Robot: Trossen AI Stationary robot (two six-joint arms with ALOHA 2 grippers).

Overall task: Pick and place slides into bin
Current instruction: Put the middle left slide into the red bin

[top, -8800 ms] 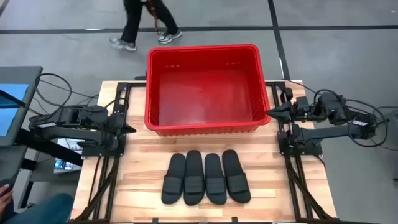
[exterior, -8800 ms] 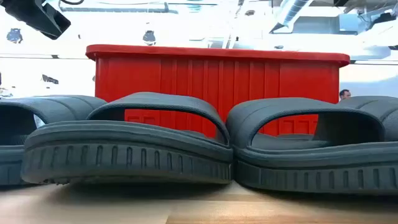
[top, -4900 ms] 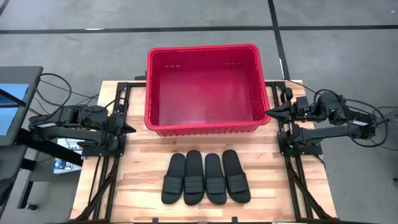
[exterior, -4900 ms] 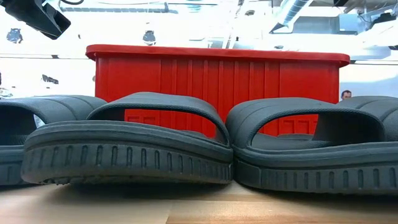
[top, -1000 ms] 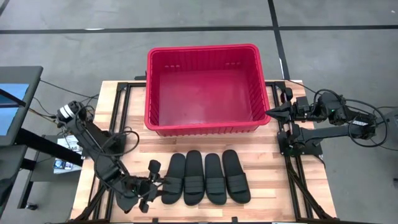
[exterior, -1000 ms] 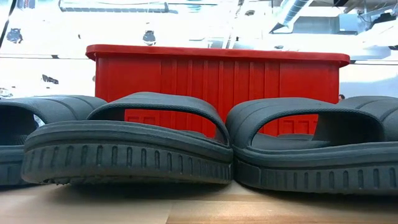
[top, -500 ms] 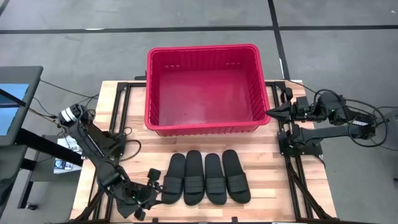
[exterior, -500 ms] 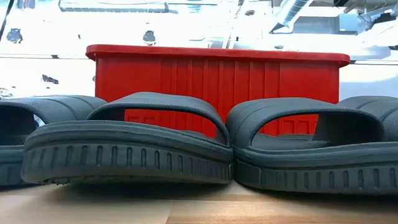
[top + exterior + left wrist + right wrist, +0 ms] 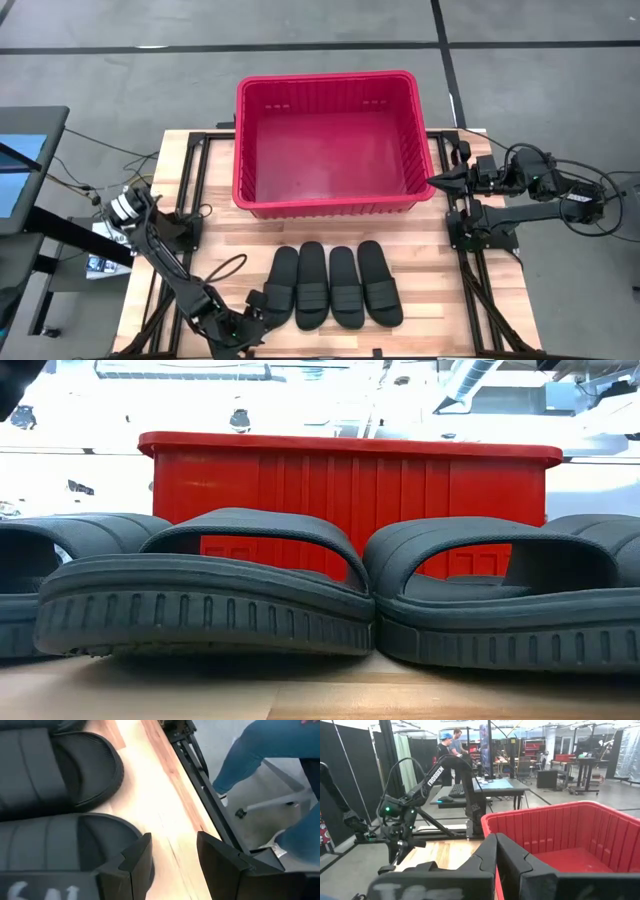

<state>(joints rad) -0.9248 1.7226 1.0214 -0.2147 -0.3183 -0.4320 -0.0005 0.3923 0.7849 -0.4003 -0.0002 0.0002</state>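
Four black slides (image 9: 330, 285) are lined up side by side on the worktop (image 9: 420, 300), just in front of the red bin (image 9: 327, 140). The left gripper (image 9: 262, 305) is held open and empty at the heel of the leftmost slide (image 9: 55, 847). The right gripper (image 9: 437, 181) is kept closed beside the bin's right wall.

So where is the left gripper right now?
In the high view, the left gripper sits open at the table's near left, beside the leftmost sandal.
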